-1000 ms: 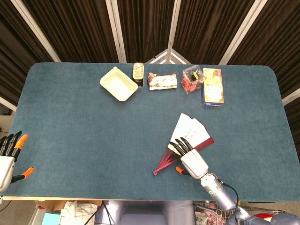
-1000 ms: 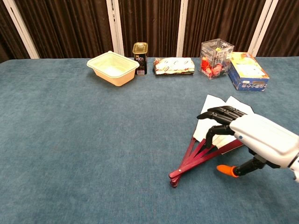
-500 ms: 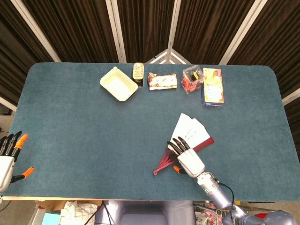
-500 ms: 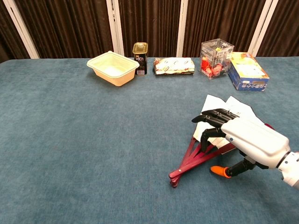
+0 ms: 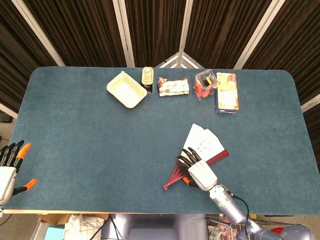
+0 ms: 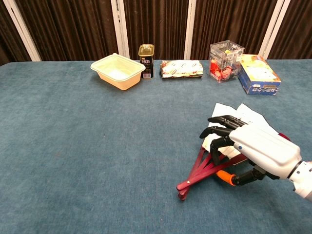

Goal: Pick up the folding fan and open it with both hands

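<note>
The folding fan [image 5: 202, 148] [image 6: 243, 117] lies partly spread on the blue table, white paper to the far right. Its dark red ribs [image 6: 200, 170] converge at a pivot near the front edge. My right hand [image 5: 199, 171] [image 6: 261, 151] sits on the ribs: the black fingers [image 6: 218, 131] curl over them from above, and the orange-tipped thumb presses against them from the near side. My left hand [image 5: 9, 167] hangs off the table's front left corner with fingers apart and nothing in it; only the head view shows it.
Along the far edge stand a cream tray [image 6: 118, 71], a small tin [image 6: 146, 60], a snack packet [image 6: 181, 68], a clear box [image 6: 225, 60] and a blue-and-yellow carton [image 6: 259, 74]. Bare blue cloth [image 6: 97, 146] spreads to the left of the fan.
My right hand has slid left along the fan onto the ribs and its thumb has closed in against them. The fan has shifted slightly. The left hand has barely moved.
</note>
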{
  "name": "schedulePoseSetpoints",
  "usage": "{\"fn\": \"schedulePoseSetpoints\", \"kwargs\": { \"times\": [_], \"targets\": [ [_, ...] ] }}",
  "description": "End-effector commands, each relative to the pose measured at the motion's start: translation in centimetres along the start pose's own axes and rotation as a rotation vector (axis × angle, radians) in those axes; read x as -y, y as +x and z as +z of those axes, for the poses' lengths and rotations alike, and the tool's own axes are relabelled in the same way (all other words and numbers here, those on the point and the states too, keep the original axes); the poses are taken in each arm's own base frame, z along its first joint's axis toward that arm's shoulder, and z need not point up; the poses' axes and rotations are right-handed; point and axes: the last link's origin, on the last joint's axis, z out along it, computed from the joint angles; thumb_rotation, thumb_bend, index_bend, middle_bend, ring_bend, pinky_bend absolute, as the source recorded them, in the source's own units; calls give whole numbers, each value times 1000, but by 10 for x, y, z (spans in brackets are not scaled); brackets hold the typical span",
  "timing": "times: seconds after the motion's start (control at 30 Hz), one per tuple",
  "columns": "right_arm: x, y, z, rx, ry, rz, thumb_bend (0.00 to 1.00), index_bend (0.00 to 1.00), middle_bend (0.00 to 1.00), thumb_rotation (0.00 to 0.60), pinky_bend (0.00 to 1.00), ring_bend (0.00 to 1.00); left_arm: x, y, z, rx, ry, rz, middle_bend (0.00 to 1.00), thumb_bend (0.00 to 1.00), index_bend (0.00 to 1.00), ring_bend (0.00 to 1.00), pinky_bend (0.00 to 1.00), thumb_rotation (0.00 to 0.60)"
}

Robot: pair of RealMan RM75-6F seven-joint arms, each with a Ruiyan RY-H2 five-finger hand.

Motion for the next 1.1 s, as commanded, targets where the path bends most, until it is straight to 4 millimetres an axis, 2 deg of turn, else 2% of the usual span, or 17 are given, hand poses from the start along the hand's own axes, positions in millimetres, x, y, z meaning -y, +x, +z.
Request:
{"fn": "schedulePoseSetpoints", "kwargs": {
  "times": [0.03,0.33,0.67,0.83,1.1],
  "targets": [
    [2,5,3,-16,8,2,516,714,266,600,0,5,0,0,0,1,0,-1,0,0,0,0,0,600],
    [11,36,19,-104,-4,88,518,722,271,600,0,8,0,1,1,-7,0,-6,0,0,0,0,0,600],
    [24,112,63,-259,-65,176,518,742,274,600,0,8,0,2,1,-10,8,-25,0,0,0,0,0,600],
    [33,153,87,-307,-62,144,520,759,275,600,0,8,1,4,3,-11,20,-43,0,0,0,0,0,600],
    [51,200,114,-311,-29,76,520,770,281,600,0,8,0,11,12,-22,35,-51,0,4,0,0,0,600]
  ]
}}
